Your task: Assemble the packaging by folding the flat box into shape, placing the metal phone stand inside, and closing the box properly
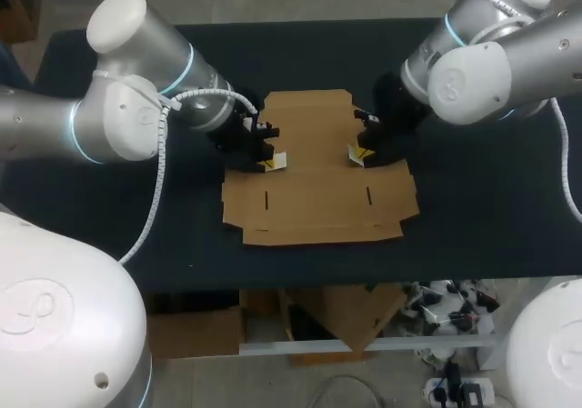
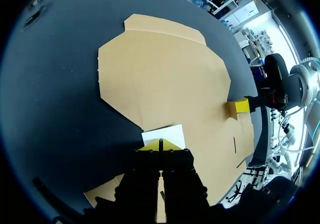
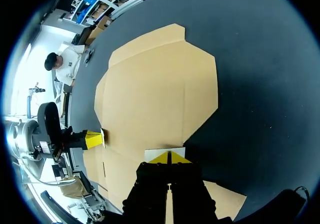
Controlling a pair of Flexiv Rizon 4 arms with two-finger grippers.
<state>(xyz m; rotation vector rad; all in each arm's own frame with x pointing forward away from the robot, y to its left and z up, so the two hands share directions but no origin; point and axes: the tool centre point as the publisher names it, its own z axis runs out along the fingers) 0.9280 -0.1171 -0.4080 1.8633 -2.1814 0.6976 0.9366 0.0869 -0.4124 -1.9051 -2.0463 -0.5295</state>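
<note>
Dark table (image 1: 482,217) carrying two arms and one sheet of cardboard. Left hand (image 1: 273,162) (image 2: 160,145): yellow tips pressed together, only a thin seam between them, set down on the left margin of the flat box (image 1: 318,194) (image 2: 165,79) with a small white rectangle just ahead of the tips. Right hand (image 1: 357,155) (image 3: 170,157): tips likewise together, resting on the opposite, right margin of the same sheet, a white patch ahead of them. Each wrist view shows the other arm's hand across the cardboard (image 2: 240,106) (image 3: 92,139). The flat box (image 3: 155,94) lies unfolded near the middle of the table, its slotted panel toward the robot-side edge, its narrower flap toward the far edge.
</note>
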